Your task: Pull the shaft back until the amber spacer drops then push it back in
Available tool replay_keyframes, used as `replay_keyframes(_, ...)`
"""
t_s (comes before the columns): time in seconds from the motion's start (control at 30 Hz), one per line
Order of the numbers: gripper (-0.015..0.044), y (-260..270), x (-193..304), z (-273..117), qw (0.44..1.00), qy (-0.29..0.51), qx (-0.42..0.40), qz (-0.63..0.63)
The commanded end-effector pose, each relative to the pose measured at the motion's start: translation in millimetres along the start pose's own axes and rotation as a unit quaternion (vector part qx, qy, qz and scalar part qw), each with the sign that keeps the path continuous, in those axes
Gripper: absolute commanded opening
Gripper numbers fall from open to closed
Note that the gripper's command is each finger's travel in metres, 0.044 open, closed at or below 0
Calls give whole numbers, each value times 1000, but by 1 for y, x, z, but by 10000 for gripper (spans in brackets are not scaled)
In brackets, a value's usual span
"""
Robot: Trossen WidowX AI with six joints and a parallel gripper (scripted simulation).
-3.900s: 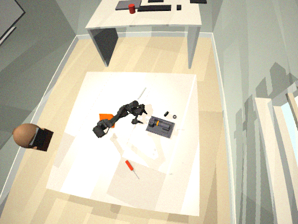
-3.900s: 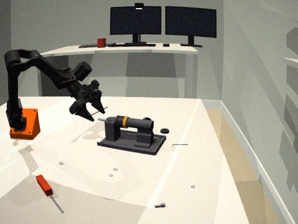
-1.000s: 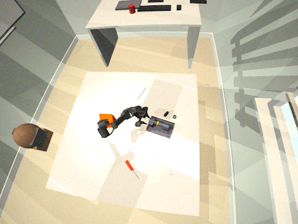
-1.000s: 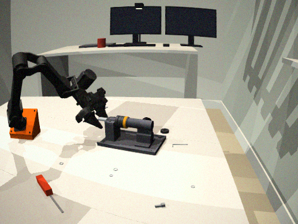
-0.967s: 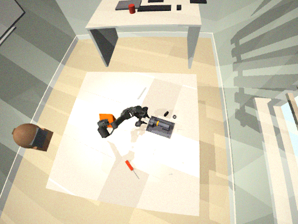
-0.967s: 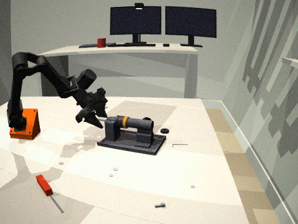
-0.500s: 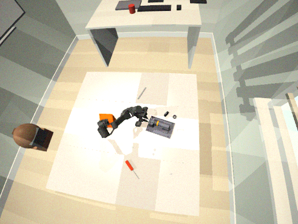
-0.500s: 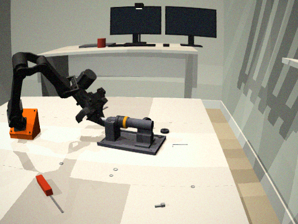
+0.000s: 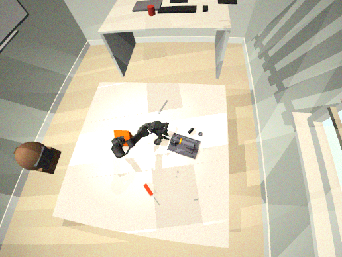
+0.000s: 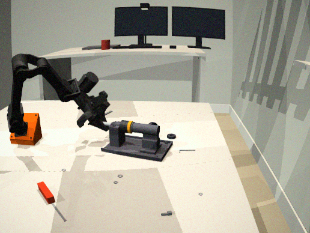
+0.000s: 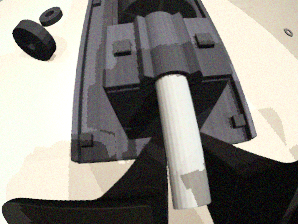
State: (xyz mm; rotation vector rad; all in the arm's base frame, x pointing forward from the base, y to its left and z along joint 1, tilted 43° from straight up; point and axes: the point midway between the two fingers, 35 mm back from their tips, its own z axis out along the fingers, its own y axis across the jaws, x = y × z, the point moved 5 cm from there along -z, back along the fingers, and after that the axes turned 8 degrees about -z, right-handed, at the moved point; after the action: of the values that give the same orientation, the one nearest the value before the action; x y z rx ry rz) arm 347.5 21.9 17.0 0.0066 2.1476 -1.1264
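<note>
Got the shaft (image 9: 168,137) (image 10: 107,124) (image 11: 182,135) clamped in the gripper (image 9: 166,136) (image 10: 105,124) (image 11: 173,139), caught near its free end, with bare shaft running from the fingers into the small block (image 9: 174,139) (image 10: 116,135) (image 11: 167,50) straight ahead. Past that block, can spot the amber spacer (image 9: 180,141) (image 10: 130,127) up on the shaft line, off the table (image 9: 132,212) (image 10: 90,210) (image 11: 30,125), squeezed in between a dark collar (image 10: 122,126) on the gripper side and the housing (image 9: 188,144) (image 10: 146,128) on the far side. Can't make out any gap on either side of the amber, tbh. All bolted onto one dark plate (image 9: 195,155) (image 10: 129,152) (image 11: 92,100) in front of the gripper.

Ahead and off to the gripper's left, got a fat black ring (image 9: 191,130) (image 10: 153,124) (image 11: 34,40) standing on edge, plus a smaller ring (image 9: 200,134) (image 10: 171,136) (image 11: 50,16) lying flat just beyond it. Further left, a thin rod (image 9: 163,106) (image 10: 109,113). Over to the gripper's right, well apart, a red screwdriver (image 9: 148,189) (image 10: 45,192), and ahead-right, a little bolt (image 9: 196,199) (image 10: 166,213). Way behind the gripper, just the orange base (image 9: 117,133) (image 10: 36,129).
</note>
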Motion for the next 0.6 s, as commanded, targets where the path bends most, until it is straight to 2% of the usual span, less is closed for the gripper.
replay_keyframes(0.0, 0, 0, 3, -3, 1000, 1, 2, 0)
replay_keyframes(0.57, 0, 1, 6, -5, 1000, 1, 1, 0)
